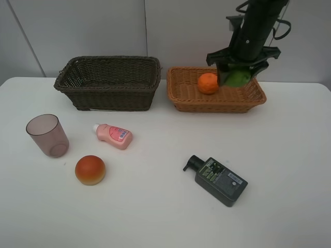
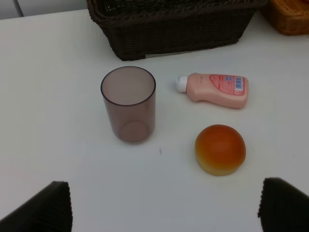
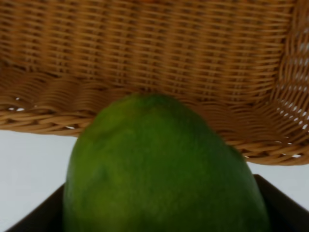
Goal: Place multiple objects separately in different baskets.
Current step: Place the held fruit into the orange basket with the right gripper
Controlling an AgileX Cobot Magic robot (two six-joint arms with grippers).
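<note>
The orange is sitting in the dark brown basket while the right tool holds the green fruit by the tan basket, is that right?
Not quite. The exterior high view shows the orange lying in the tan basket, not the dark brown basket. The right tool does hold the green fruit by the tan basket.

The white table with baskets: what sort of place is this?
Likely a robot test bench: bare white table, plain grey wall panels, the right gripper holding a green fruit over the tan basket.

Bright even light, faint soft shadows, slight blur on the lime (image 3: 164,164).
</note>
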